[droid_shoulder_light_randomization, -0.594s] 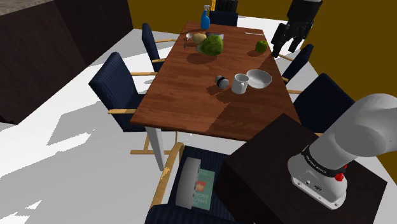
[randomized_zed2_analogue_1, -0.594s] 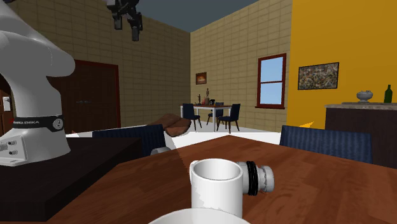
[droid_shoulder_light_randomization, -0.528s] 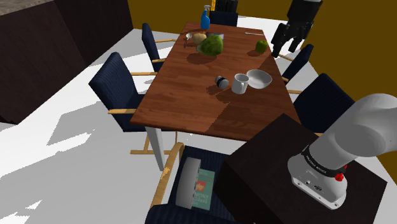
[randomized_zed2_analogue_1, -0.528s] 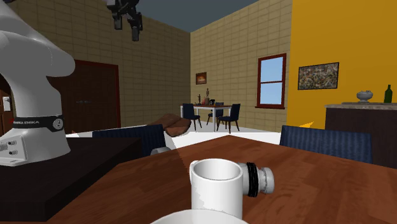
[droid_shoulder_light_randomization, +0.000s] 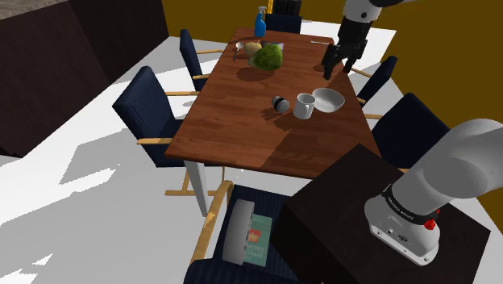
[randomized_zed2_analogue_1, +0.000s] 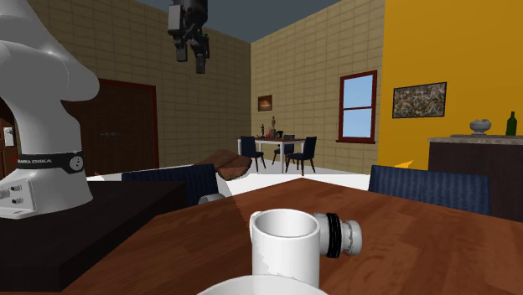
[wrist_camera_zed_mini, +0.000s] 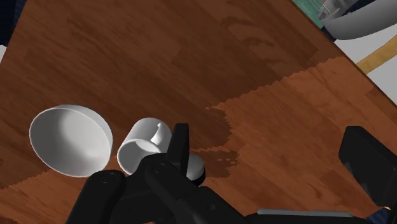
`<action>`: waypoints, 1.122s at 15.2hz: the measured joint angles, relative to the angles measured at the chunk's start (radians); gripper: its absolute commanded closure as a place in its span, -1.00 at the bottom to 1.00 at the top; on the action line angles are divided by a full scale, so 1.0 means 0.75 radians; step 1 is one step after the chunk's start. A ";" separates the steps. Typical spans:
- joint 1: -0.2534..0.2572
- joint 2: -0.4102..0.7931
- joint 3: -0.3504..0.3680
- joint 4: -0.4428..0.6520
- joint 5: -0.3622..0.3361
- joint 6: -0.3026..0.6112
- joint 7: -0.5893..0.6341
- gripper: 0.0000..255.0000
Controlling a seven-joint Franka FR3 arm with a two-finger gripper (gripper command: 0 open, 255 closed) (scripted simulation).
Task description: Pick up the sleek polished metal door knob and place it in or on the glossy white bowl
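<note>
Gripper (droid_shoulder_light_randomization: 337, 68) hangs high above table (droid_shoulder_light_randomization: 234, 121), fingers spread and empty, at bowl's (droid_shoulder_light_randomization: 328, 99) 12 o'clock in shoulder view. Knob (droid_shoulder_light_randomization: 280, 104) lies at mug's (droid_shoulder_light_randomization: 304, 106) 9 o'clock, bowl at its 3. Spread fingers judged preparation for descent onto knob.

Polished wood table (droid_shoulder_light_randomization: 234, 121), glossy bowl (droid_shoulder_light_randomization: 329, 99)

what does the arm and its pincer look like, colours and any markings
The arm is made of thick, rounded white segments with dark rings at the joints. One dark band carries small white lettering, and a small red spot sits near the base. The pincer is all black, two-fingered.
</note>
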 measured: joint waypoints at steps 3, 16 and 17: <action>-0.006 0.130 -0.020 0.004 -0.007 0.129 -0.023 -1.00; -0.029 0.793 -0.090 0.289 0.028 0.522 -0.152 -1.00; -0.035 0.847 -0.096 0.333 0.036 0.533 -0.170 -1.00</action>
